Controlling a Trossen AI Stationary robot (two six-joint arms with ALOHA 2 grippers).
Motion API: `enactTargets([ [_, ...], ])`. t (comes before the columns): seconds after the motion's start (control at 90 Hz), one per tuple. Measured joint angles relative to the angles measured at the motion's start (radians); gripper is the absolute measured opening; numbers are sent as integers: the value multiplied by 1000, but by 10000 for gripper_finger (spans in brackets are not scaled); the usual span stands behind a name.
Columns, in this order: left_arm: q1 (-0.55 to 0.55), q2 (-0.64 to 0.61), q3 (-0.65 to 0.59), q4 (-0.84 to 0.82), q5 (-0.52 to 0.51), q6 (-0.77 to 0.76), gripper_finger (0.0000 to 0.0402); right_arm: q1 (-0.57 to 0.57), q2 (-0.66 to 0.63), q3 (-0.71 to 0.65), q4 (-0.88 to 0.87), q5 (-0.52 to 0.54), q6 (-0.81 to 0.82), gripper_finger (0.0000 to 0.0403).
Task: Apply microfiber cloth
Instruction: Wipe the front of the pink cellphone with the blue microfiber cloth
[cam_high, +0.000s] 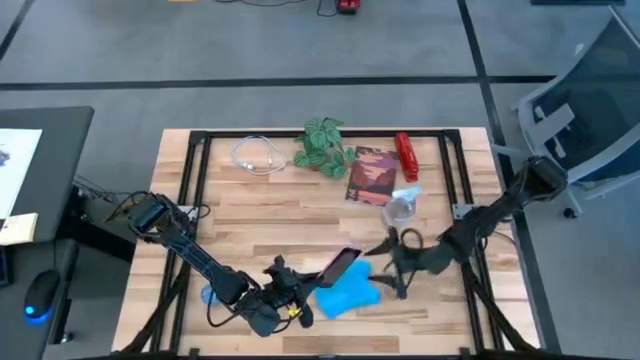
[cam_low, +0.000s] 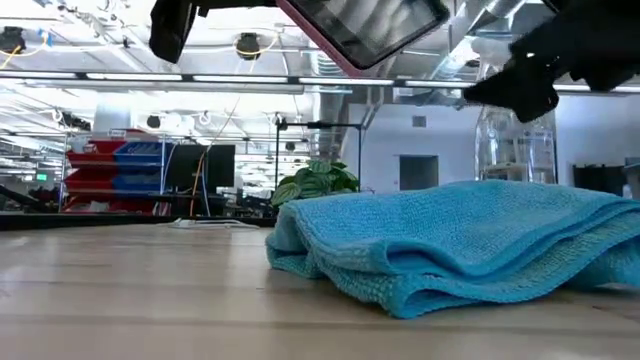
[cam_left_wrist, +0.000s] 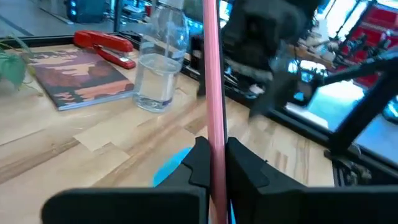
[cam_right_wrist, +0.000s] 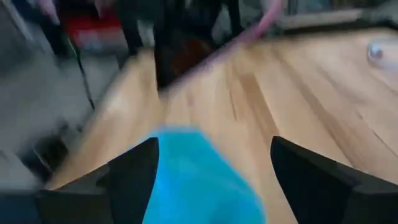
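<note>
While the microfiber cloth (cam_high: 346, 296) lies crumpled on the wooden surface (cam_high: 250, 215) near its front edge, we see the left pincer (cam_high: 305, 283) clamped on the edge of a black phone (cam_high: 340, 267) in a pink case, holding it tilted above the surface just beside the cloth. We find the right pincer (cam_high: 388, 268) with its fingers (cam_right_wrist: 134, 168) spread wide and gripping nothing, on the cloth's other side, close to it. Behind it stand a clear bottle (cam_high: 400, 208), a book (cam_high: 371, 174) and a red stapler (cam_high: 406, 155)
</note>
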Motion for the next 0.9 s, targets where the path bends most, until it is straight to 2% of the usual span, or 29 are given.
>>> enactTargets([
  [0.067, 0, 9, 0, 39, -1, 30, 6, -19, 20, -22, 126, -31, -22, 291],
  [0.2, 8, 38, 0, 143, 33, 127, 7, -49, 78, 3, 266, -167, -73, 291],
  [0.322, 18, 70, 0, 246, 70, 208, 7, -59, 127, 59, 278, -191, -95, 291],
  [0.456, 25, 81, 0, 279, 76, 238, 7, -57, 155, 110, 275, -257, -143, 276],
  [0.578, 24, 81, 0, 281, 85, 242, 7, -51, 158, 126, 261, -285, -137, 209],
  [0.756, 24, 81, 0, 267, 96, 243, 7, -52, 131, 129, 179, -265, -134, 36],
  [0.8, 24, 81, 0, 255, 95, 243, 10, -52, 116, 129, 146, -256, -129, 21],
  [0.9, 27, 81, 0, 253, 78, 263, 27, -63, 59, 148, 2, -252, -95, 20],
])
